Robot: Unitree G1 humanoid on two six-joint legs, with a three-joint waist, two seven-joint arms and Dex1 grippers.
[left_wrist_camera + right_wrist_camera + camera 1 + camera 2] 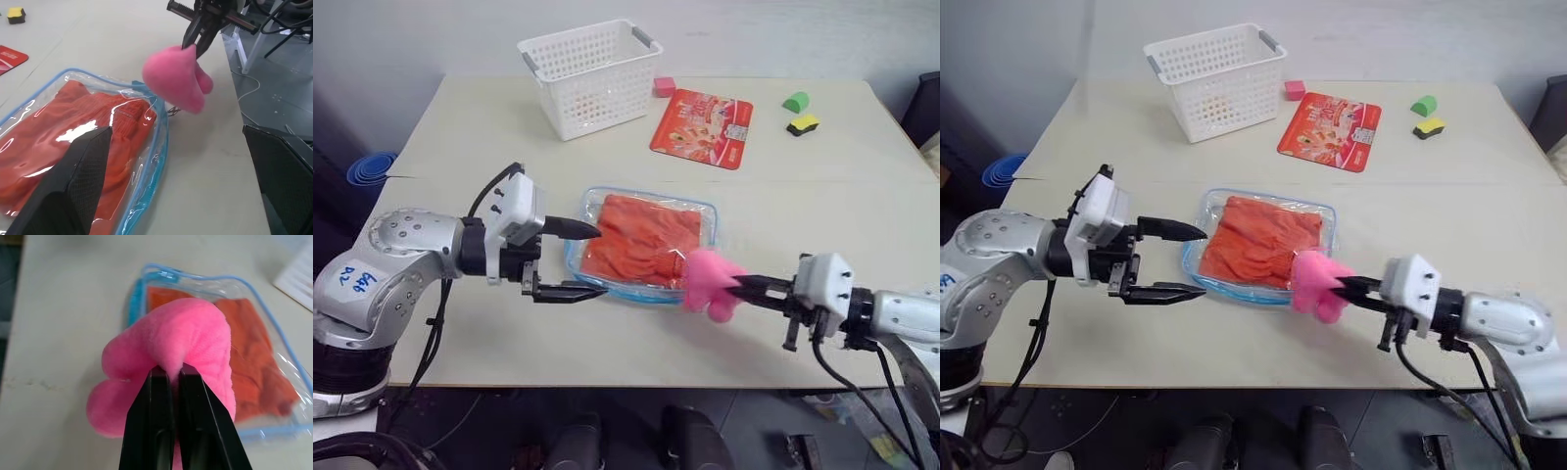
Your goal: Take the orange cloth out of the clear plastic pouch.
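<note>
On the pale counter [460,137], a white lattice basket [590,76] stands at the far side. Just beside it lies a small pink block [664,86], then a flat red printed packet [702,127]. Further right: a green block [796,101] and a yellow-and-black block [803,124].

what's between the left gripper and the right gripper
The clear pouch with the orange cloth inside lies between the left gripper and right gripper, seen in both eye views.

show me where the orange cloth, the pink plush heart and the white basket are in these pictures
orange cloth [641,235], left eye view, middle of the fabric inside the clear pouch.
pink plush heart [190,338], right wrist view, upper lobe above the pinching fingers.
white basket [1219,93], right eye view, front lattice wall.
</note>
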